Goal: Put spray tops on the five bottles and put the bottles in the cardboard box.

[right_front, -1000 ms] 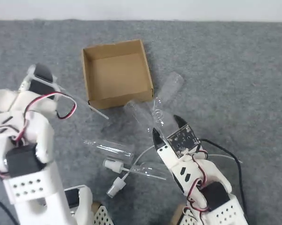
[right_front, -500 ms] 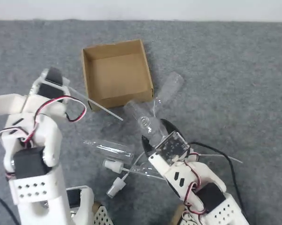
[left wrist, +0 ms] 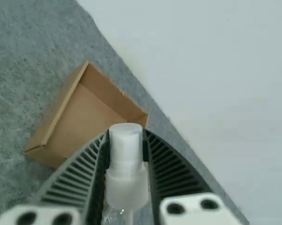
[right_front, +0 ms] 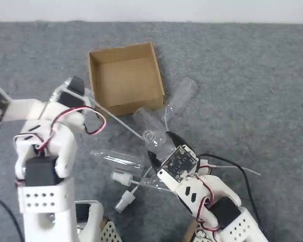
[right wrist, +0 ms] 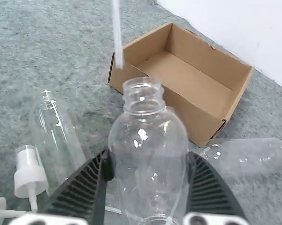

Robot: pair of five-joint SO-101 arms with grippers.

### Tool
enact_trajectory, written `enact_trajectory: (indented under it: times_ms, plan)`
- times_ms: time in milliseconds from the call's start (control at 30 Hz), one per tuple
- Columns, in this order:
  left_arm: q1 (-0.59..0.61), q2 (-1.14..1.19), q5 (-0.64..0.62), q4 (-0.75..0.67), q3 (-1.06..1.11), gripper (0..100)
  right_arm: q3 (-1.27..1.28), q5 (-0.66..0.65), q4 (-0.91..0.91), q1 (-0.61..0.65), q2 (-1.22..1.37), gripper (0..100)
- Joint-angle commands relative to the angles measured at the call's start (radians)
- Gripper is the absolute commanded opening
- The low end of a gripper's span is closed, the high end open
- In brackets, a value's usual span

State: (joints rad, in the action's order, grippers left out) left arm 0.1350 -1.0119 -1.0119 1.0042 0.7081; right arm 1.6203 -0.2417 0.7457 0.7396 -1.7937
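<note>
no readable text, labels, numbers or signs

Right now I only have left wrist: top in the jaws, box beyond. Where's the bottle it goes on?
Observer: Right gripper holds a bottle, neck open.
Operator: Tube in the neck yet?
Observer: No. The tube of your top ends just short of the neck, outside it.
Operator: Spare tops?
Observer: Three more, loose on the carpet: one, another, a third.
</note>
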Motion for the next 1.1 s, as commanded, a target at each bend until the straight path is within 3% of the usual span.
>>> enact_trajectory:
  times_ms: [0,733,1067]
  plan:
    - [-0.017,-0.023,-0.005,-0.005,-0.007,1,-0.018,-0.012,-0.028,0.036,-0.021,11.9]
    - [-0.008,-0.031,-0.006,-0.112,0.048,1,-0.017,-0.012,-0.025,0.045,-0.021,12.0]
    - [-0.009,-0.178,-0.005,-0.129,0.114,1,-0.017,-0.012,-0.022,0.045,-0.021,12.0]
